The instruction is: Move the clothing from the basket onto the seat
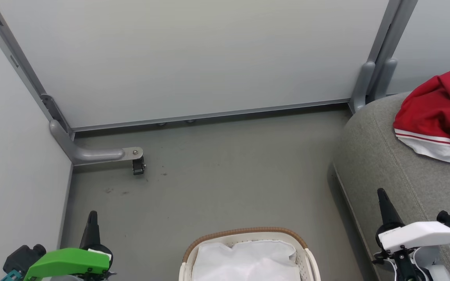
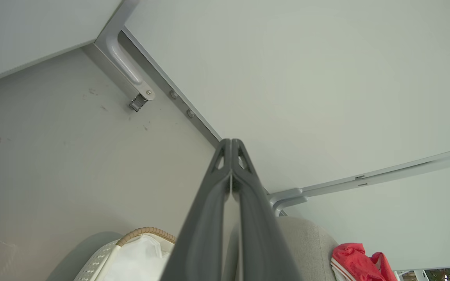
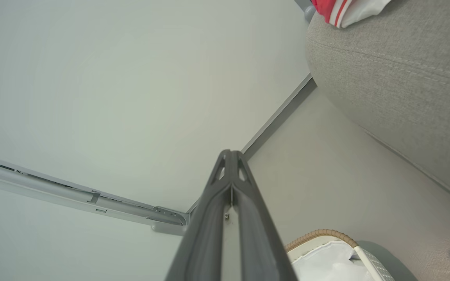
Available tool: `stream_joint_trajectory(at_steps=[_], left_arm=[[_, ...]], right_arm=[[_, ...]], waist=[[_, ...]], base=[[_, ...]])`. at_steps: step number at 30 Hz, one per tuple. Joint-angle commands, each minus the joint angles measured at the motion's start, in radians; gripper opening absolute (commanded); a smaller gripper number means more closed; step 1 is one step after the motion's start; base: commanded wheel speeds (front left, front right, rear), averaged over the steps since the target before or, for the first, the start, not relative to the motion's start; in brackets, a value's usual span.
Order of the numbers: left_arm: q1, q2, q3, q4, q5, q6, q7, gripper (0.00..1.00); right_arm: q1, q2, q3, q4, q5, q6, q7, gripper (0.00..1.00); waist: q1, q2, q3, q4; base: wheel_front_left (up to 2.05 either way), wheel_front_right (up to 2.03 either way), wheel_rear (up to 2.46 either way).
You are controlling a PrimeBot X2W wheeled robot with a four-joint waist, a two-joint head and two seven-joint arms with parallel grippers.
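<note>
Red clothing [image 1: 440, 109] with white panels and striped trim lies bunched on the grey seat [image 1: 385, 156] at the right; it also appears as clothing [image 2: 356, 263] and clothing [image 3: 342, 8] in the wrist views. The cream basket [image 1: 305, 253] with its brown rim stands on the floor at the bottom centre, showing white clothing inside. My left gripper [image 1: 92, 215] is at the lower left, shut and empty, left of the basket. My right gripper [image 1: 381, 193] is at the lower right over the seat's front edge, shut and empty. Both pairs of fingers [image 2: 231, 142] [image 3: 231, 153] are pressed together.
Pale partition panels [image 1: 193, 58] wall in the back and left. A grey metal foot with a caster [image 1: 137, 166] juts onto the floor at the left. Another panel post [image 1: 369, 86] stands behind the seat's corner. Grey floor [image 1: 229, 175] lies between the basket and the panels.
</note>
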Motion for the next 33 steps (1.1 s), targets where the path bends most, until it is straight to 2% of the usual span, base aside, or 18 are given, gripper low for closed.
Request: stream_joint_trajectory(at_steps=[1, 33], left_arm=[[-0.032, 0.003, 0.006, -0.016, -0.028, -0.009, 0.005, 0.0], [-0.058, 0.004, 0.052, -0.049, -0.305, -0.028, 0.088, 0.0]], right_arm=[[-0.017, -0.007, -0.004, -0.017, 0.028, 0.0, 0.009, 0.0], [-0.018, -0.01, -0.025, -0.051, 0.347, -0.001, 0.09, 0.0]], waist=[[0.0, 0.0, 0.0, -0.001], [0.0, 0.0, 0.005, -0.016]], base=[[0.0, 0.0, 0.0], [0.0, 0.0, 0.0]])
